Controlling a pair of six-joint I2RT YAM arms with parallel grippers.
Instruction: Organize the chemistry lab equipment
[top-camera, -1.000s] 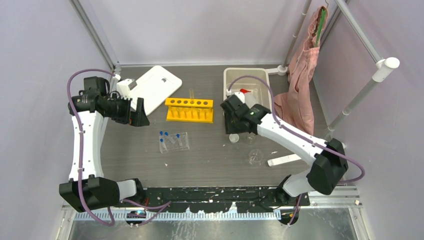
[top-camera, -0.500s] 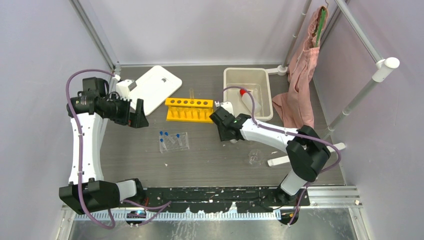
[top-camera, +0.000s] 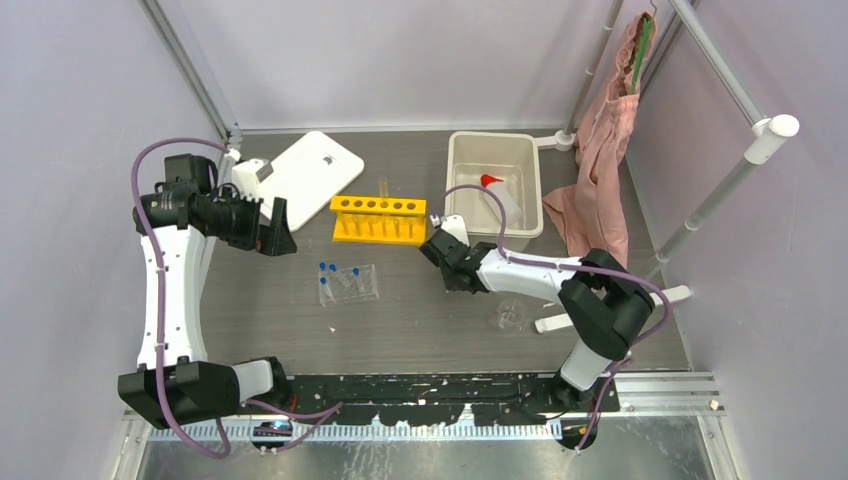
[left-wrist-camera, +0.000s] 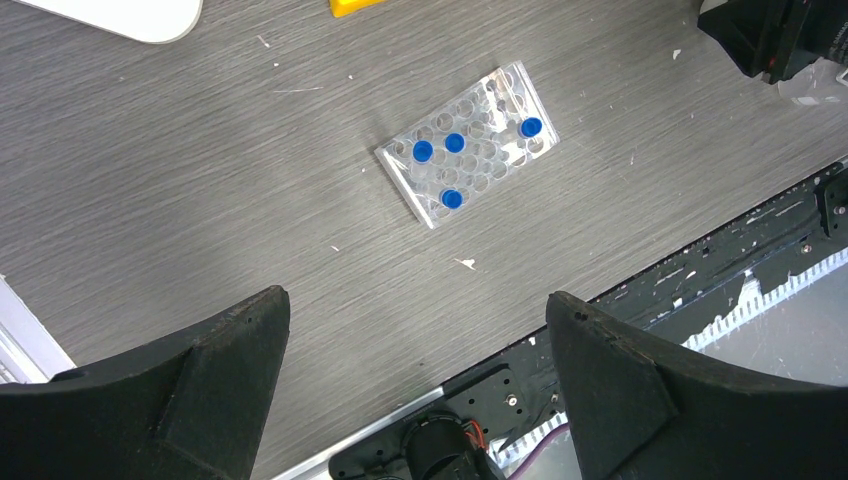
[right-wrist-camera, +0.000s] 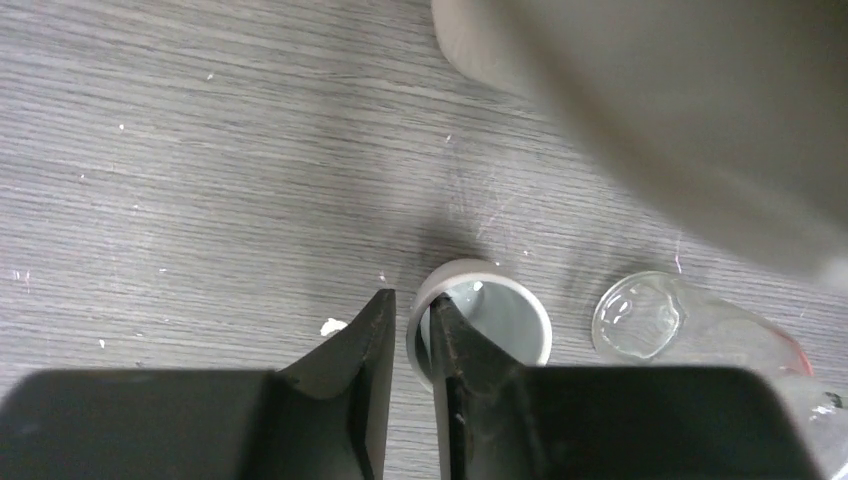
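In the right wrist view my right gripper straddles the left wall of the tiny white cup. One finger is inside the cup against the wall, and the other is outside with a thin slit left, so the jaws are narrow but still open. A small glass beaker lies just right of the cup. From above, the right gripper covers the cup. My left gripper hangs wide open and empty above bare table, left of the clear tray of blue-capped vials. The yellow rack holds one glass tube.
The white squeeze bottle lies in the white bin behind the right arm. Another glass beaker sits beside the white pole stand's foot. A white flat lid is at back left, and a pink cloth hangs at right.
The right gripper dropped over the cup and narrowed its jaws round the wall. The left arm stayed still.
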